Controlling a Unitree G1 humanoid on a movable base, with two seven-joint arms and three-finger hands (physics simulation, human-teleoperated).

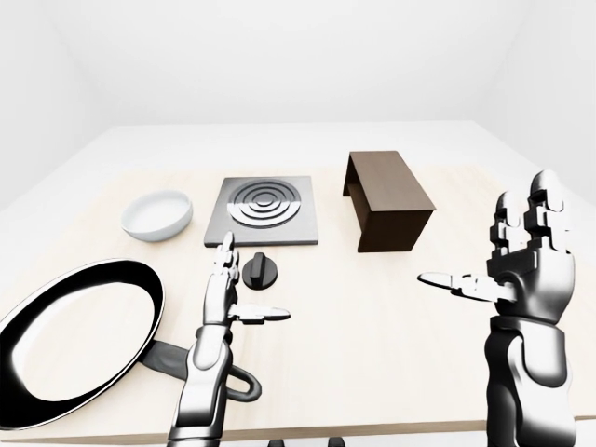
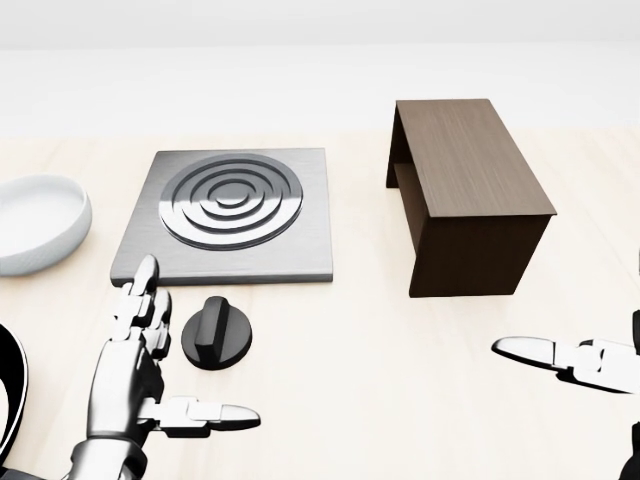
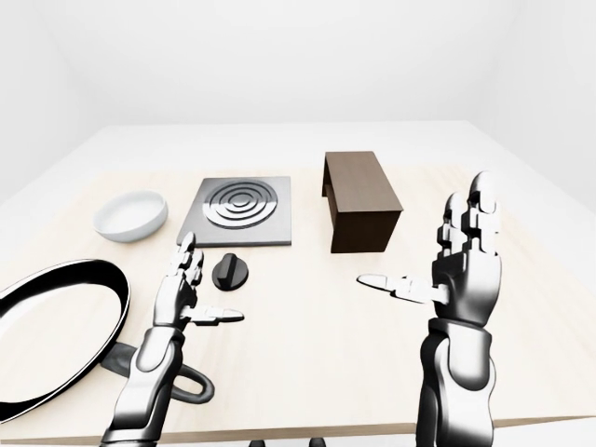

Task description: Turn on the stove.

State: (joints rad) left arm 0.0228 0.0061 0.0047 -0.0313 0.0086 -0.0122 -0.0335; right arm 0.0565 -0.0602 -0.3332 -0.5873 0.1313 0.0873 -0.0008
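**One knob to turn, and the left hand is close**

One black knob [image 2: 218, 333] sits on the table [image 2: 360, 400], just below the grey stove [image 2: 232, 215] in the head view. It is round with a raised bar across its top. The stove has dark rings in the middle, and nothing is on it.

The left hand [image 2: 135, 355] is just beside the knob, on its left side, not touching it. Its fingers are spread apart, with the thumb pointing to the right under the knob. It holds nothing.

To do this step well, I think the left hand should slide a little to the right, come down over the knob, pinch the raised bar, and then twist gently. Grabbing the bar, not the round edge, should stop slipping.

The right hand [image 3: 461, 265] is well apart from the knob, up in the air on the right, fingers spread wide and holding nothing.
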